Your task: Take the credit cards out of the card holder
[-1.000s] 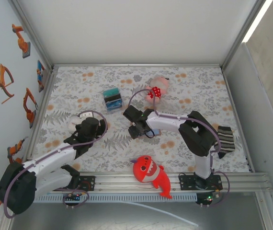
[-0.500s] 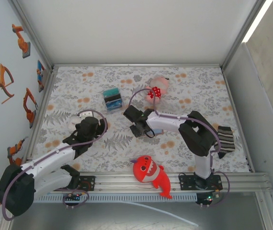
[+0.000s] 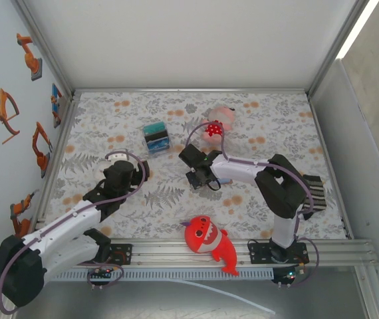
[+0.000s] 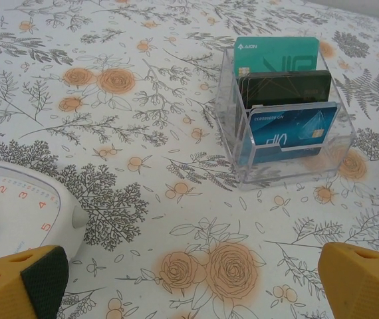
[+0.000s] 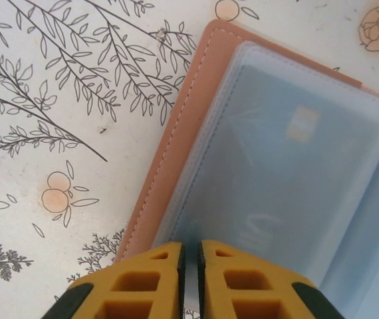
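The card holder [image 5: 169, 133] lies open on the bench [image 5: 56, 100] ahead of the right pincer [image 5: 189, 266], a bluish credit card [image 5: 289, 186] inside its clear sleeve. The pincer is narrowed almost shut at the sleeve's near edge, likely to pinch it. A second ago it sat slightly further left. The left pincer [image 4: 193, 282] hangs wide open.

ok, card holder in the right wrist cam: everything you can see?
The card holder lies open and flat on the floral cloth. Tan-brown leather-like cover, pale stitching along the edge. On it, a cloudy plastic sleeve holds a blue-grey card with a small chip. The right gripper sits at its near edge, jaws almost together; a pinch on the sleeve can't be confirmed.
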Robot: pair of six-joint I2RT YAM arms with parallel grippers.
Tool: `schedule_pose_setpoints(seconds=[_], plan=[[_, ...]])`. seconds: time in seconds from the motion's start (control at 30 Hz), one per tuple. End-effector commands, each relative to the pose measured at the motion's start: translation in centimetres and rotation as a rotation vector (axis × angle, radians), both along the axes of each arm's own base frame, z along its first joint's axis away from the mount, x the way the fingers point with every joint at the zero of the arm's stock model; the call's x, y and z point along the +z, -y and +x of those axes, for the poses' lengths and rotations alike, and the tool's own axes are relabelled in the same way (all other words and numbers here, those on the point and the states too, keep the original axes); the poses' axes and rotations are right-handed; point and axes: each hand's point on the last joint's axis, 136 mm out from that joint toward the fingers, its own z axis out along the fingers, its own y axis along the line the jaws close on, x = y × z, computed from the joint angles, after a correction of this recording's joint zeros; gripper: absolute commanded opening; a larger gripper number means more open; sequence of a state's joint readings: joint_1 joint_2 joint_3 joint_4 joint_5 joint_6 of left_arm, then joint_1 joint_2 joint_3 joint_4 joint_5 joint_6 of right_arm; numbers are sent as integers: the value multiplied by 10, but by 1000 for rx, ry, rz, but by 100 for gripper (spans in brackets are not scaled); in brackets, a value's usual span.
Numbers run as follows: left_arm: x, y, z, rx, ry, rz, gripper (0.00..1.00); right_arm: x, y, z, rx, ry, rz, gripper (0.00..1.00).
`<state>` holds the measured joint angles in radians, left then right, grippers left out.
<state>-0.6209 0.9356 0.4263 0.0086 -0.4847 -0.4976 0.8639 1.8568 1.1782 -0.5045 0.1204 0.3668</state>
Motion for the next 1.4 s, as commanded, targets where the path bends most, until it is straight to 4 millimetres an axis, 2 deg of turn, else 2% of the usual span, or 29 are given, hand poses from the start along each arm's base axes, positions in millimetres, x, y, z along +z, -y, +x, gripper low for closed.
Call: schedule_pose_setpoints(seconds=[0.0,0.2,0.4,0.6,0.77,1.0,1.37], plan=[[15,2,2,-16,23,-4,97,11,1,2,-5,22,27,12],[20,5,2,-32,31,-9,97,18,4,3,-12,37,23,13],[25,13,4,-70,32,-16,97,27,3,5,-13,54,42,27],[24,18,7,-90,21,-12,97,16,9,7,-36,28,34,38],[20,21,8,-100,4,-9,97,9,7,9,-34,6,50,54],[19,25,9,-108,-4,-6,97,-5,11,7,-43,-39,66,56],[19,26,11,-112,-6,-5,97,-35,32,0,-78,-90,18,55]])
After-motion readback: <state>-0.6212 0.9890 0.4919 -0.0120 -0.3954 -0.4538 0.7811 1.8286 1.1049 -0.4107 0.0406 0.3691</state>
